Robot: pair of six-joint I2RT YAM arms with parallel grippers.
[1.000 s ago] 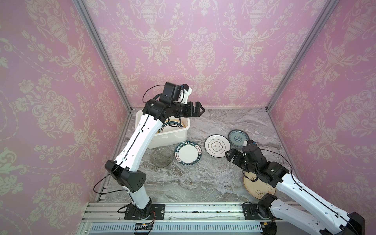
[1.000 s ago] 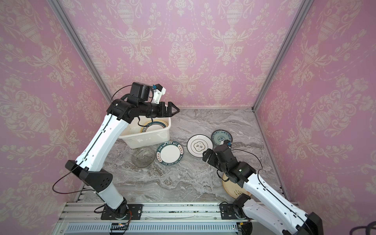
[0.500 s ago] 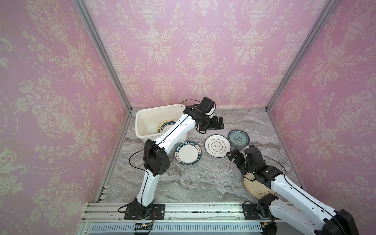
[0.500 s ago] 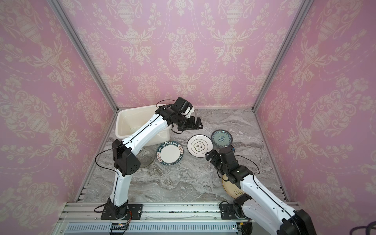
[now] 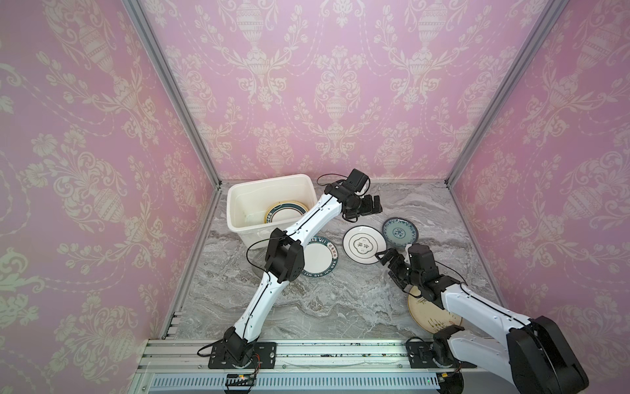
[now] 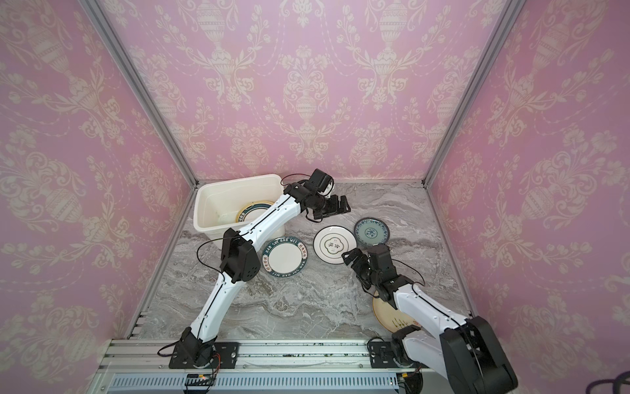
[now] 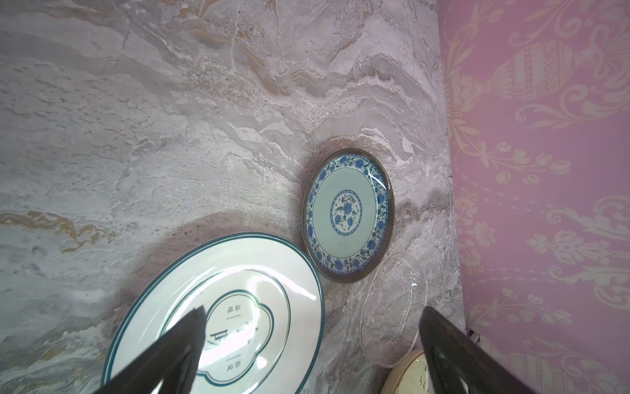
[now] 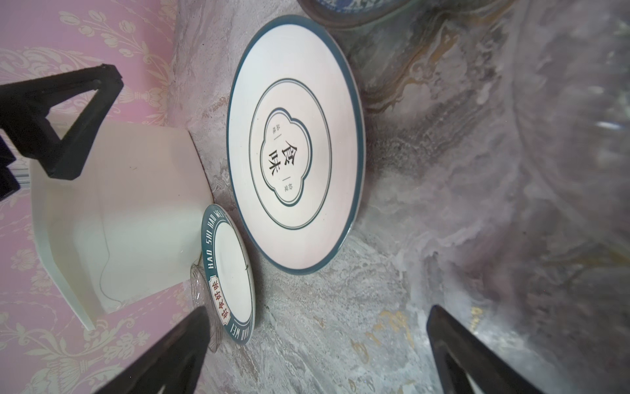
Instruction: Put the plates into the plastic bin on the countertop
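My left claw (image 5: 372,206) hangs spread and empty near the far edge of the round white green-rimmed plate (image 5: 364,244); my right claw (image 5: 387,258), equally spread, sits at its near rim, probably to lift it. Far left, the white plastic bin (image 5: 238,208) holds dark-rimmed plates (image 5: 284,214), on grey marbled countertop (image 5: 324,307) between pink damask walls (image 5: 306,85).

Marble countertop (image 5: 341,307) bears white bin (image 5: 266,194), several loose plates (image 5: 364,244).
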